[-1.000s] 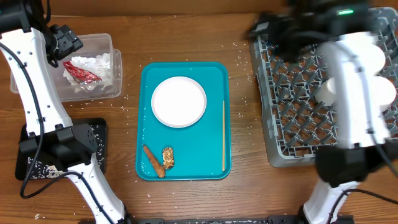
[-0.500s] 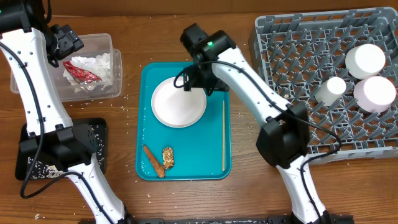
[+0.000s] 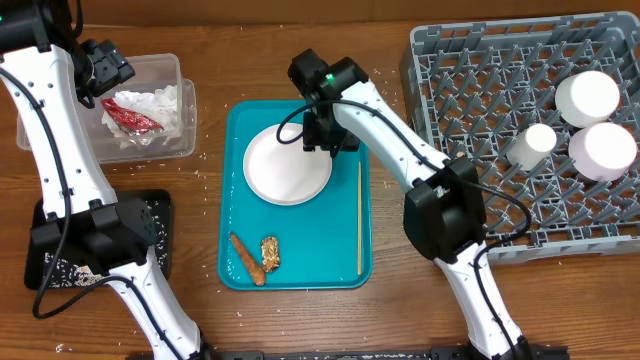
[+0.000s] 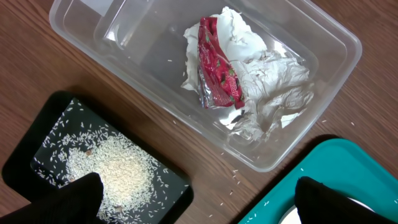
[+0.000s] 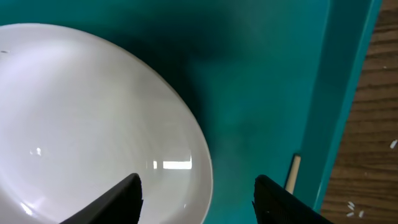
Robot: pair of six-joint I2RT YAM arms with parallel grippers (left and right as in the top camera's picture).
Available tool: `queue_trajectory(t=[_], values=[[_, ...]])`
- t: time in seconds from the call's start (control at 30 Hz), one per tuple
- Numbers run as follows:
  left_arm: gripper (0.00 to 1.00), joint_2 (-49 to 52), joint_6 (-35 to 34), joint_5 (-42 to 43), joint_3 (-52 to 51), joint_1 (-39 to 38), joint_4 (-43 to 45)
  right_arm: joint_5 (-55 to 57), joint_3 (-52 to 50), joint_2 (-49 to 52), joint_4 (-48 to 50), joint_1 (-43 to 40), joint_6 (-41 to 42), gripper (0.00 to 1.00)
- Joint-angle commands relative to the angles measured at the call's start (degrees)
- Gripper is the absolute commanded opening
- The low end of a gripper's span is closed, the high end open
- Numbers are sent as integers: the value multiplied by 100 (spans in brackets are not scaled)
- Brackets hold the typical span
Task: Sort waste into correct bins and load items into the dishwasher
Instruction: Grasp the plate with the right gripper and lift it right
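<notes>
the right gripper (image 5: 196,193) has swung from the rack (image 3: 480,130) to the right rim of the plate (image 3: 287,165) on the teal tray (image 3: 340,250), jaws spread and empty (straddling the edge, not yet pinched). loading the plate seems next. the left gripper (image 4: 193,202) hangs parted by the tub (image 4: 323,56).

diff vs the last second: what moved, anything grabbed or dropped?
The right pincer swung left from over the grey rack to the teal tray. It is now open at the right rim of the white plate, gripping nothing. Unchanged: left pincer open over the clear tub, napkin and wrapper inside, carrot stick and brown chunk on the tray, bowls and cup racked.
</notes>
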Motion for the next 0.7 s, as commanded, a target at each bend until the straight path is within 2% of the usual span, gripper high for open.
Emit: queue_trajectory(t=[0.0, 0.23, 0.33, 0.47, 0.67], values=[[100, -57, 63, 48, 24, -2, -11, 44, -201, 90, 103, -26, 26, 60], [100, -57, 63, 48, 24, -2, -11, -42, -745, 90, 452, -26, 26, 59], [100, -57, 63, 48, 24, -2, -11, -155, -903, 90, 551, -26, 26, 56], [100, -57, 63, 48, 24, -2, -11, -173, -951, 90, 608, -26, 26, 46], [100, -57, 63, 48, 24, -2, -11, -170, -951, 87, 483, -26, 26, 13]])
